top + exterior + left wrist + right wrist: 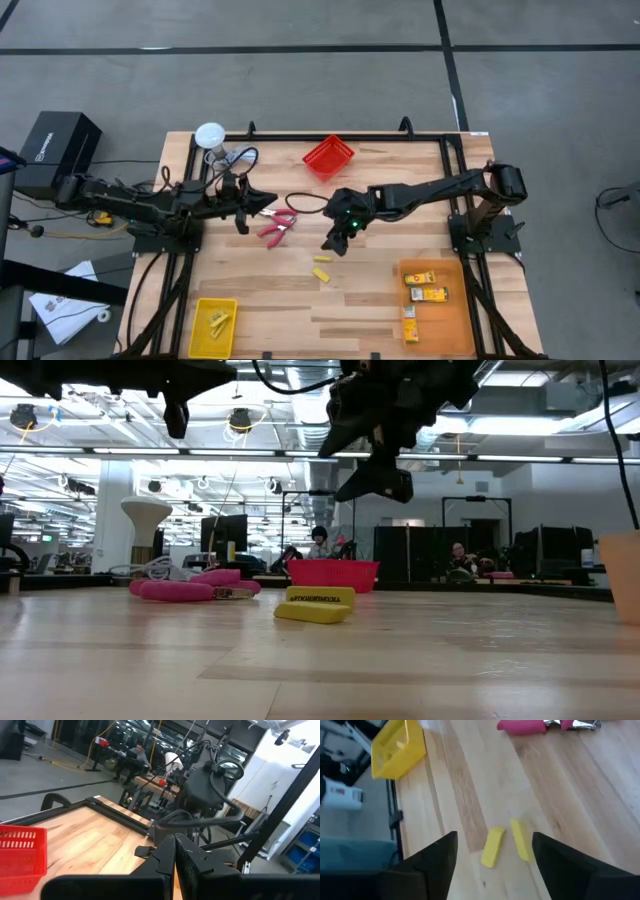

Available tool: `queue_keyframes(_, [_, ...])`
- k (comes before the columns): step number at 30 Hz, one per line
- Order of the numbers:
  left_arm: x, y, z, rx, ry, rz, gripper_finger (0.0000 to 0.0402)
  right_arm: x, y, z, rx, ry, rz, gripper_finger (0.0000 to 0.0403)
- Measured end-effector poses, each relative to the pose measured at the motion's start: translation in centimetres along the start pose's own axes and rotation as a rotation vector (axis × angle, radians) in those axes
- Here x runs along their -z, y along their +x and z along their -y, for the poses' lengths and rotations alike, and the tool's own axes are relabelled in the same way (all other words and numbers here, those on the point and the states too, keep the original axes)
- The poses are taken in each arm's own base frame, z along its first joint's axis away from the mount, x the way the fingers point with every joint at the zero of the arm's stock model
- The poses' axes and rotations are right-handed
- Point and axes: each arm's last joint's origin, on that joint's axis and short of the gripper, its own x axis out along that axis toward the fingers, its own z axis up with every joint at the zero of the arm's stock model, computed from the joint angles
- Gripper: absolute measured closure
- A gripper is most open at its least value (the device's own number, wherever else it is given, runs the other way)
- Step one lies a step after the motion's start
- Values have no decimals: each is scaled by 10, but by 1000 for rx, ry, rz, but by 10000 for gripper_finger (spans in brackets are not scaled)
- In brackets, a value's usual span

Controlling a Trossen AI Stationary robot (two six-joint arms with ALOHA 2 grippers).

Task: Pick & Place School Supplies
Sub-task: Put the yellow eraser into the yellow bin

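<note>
Two small yellow pieces (493, 846) (521, 839) lie flat on the wooden table, side by side; the low view shows them stacked in line (315, 605). My right gripper (338, 240) hangs open above them, slanting down, its fingers standing on either side of them without touching. The red-handled pliers (277, 222) lie flat left of it. My left gripper (265, 200) is shut, held level above the table just beyond the pliers, holding nothing. More yellow pieces lie in the yellow bin (213, 325), and yellow-orange boxes lie in the orange bin (435, 305).
A red bin (329, 157) stands at the table's far edge, and a white round object with a cable (210, 135) is at the far left corner. The yellow bin is at the near left, the orange bin at the near right. Bare wood lies between them.
</note>
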Motion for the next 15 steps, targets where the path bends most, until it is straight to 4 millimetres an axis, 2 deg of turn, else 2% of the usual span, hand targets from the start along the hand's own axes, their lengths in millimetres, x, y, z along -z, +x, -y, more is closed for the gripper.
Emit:
queue_keyframes(5, [-4, 2, -8, 13, 4, -6, 359, -4, 2, -15, -72, 52, 100, 157])
queue_keyframes(12, [-9, 4, -19, -27, -52, 14, 260, -15, 0, -29, -147, 97, 271, 167])
queue_keyframes(15, [-10, 4, -21, -5, -73, 4, 220, -21, -7, -35, -184, 86, 353, 168])
